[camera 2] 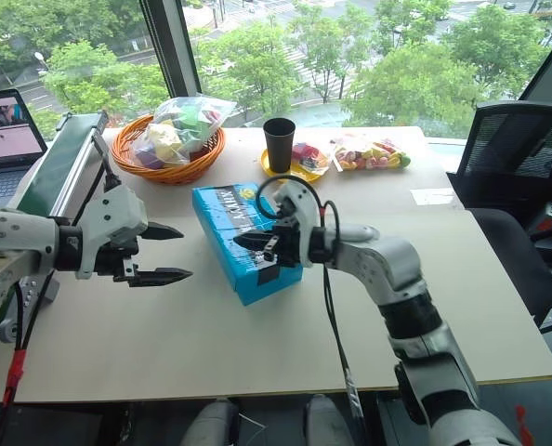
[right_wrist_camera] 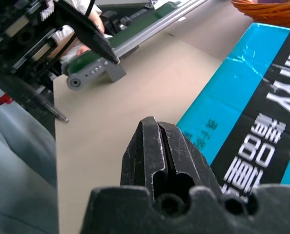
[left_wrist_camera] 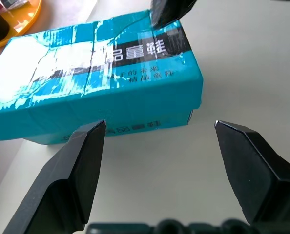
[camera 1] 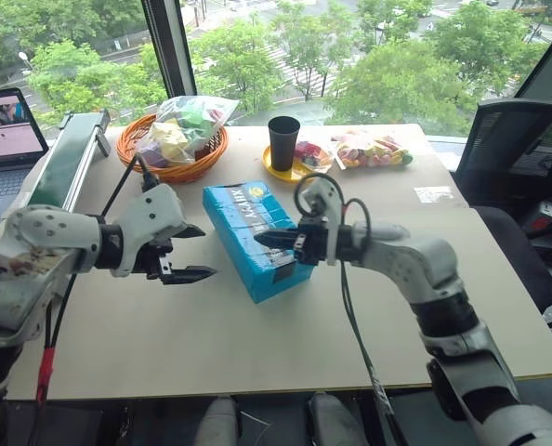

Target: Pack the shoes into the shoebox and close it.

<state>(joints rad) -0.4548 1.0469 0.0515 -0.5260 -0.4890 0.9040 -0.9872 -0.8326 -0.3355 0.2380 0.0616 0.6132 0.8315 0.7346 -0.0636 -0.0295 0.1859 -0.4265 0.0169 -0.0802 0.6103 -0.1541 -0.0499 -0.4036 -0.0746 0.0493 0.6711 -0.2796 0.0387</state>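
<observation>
shoebox [camera 1: 257, 237]: sitting lid-down mid-table [camera 1: 164, 325], bare tabletop all around
left gripper [camera 1: 197, 253]: hanging wide open beside its left edge, gripping nothing
right gripper [camera 1: 269, 239]: pinched closed, empty, hovering over, maybe touching, the lid

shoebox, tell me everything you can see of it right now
The shoebox is a bright blue rectangular box, cardboard by its look, its glossy lid creased and printed with black-and-white lettering and a small yellow mark. The lid is down. It lies flat near the middle of the table, angled. The right hand, fingers shut, is over its near end; whether it touches cannot be told. The left hand is open beside it, apart.
</observation>
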